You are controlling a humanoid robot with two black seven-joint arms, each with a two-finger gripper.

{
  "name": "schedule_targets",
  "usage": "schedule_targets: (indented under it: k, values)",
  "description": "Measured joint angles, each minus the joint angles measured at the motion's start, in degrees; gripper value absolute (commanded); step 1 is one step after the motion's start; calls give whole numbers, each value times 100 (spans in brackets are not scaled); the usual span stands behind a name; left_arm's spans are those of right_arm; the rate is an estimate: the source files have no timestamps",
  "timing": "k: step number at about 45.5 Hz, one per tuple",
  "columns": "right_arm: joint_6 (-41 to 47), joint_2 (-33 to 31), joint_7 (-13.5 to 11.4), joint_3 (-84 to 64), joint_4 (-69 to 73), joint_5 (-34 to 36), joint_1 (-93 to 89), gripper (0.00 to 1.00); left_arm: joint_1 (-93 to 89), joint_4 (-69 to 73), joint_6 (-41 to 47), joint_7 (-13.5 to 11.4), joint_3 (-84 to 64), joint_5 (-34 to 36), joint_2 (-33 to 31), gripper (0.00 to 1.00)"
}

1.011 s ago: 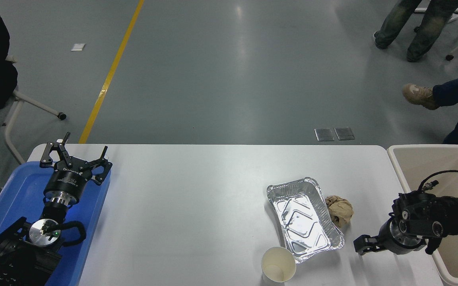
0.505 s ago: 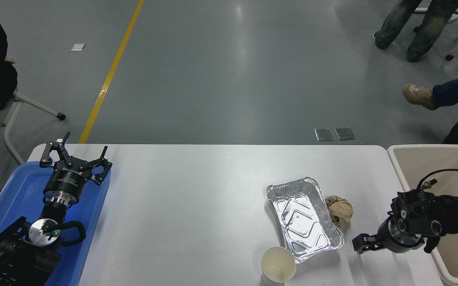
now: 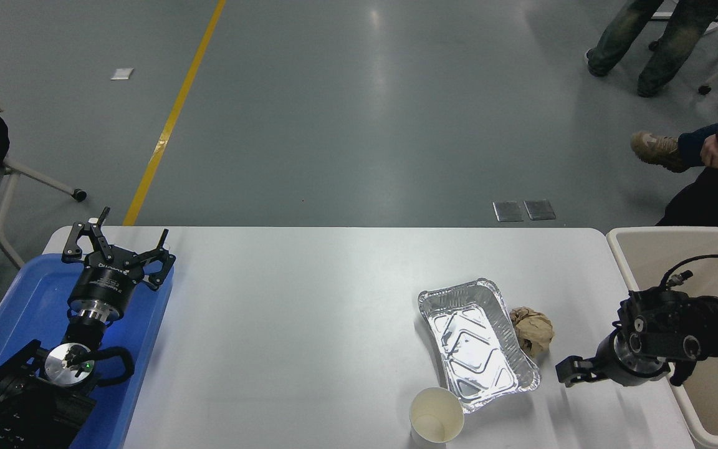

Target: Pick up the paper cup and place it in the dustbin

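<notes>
The paper cup [image 3: 437, 423] stands upright and empty at the table's front edge, just in front of the foil tray. The beige dustbin [image 3: 622, 251] stands off the table's right end. My right gripper [image 3: 569, 371] hovers low over the table to the right of the cup, pointing down, with its arm reaching in across the dustbin. It holds nothing that I can see, and its side-on pose hides whether it is open. My left gripper [image 3: 119, 242] is parked open over the blue tray at the lower left.
A silver foil tray [image 3: 477, 344] lies between the cup and a crumpled brown paper ball [image 3: 533, 332]. A blue tray [image 3: 16, 312] sits at the table's left end. People's legs and a shoe show on the floor at the upper right.
My right gripper has shifted slightly right and up, away from the cup. The person at the right and the chair at the left have moved. The cup has not moved.
</notes>
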Motion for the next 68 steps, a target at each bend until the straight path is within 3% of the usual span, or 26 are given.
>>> schedule_targets:
  k: [21,35,45,68]
  values:
    - [791,-943,0,-426,1479,176,2145,100,0,2,0,0,11,-1,2,99]
    - [1518,-915,5,-1224,2527,634,4053,100,-4,0,0,0,17,-1,7,99]
    - [2067,-466,4,-1571,3042,1108,5192,100,-8,-1,0,0,19,0,9,99]
    - [2366,1745,37,-1631,3525,3425,6772,100,-8,4,0,3,20,-3,3,99]
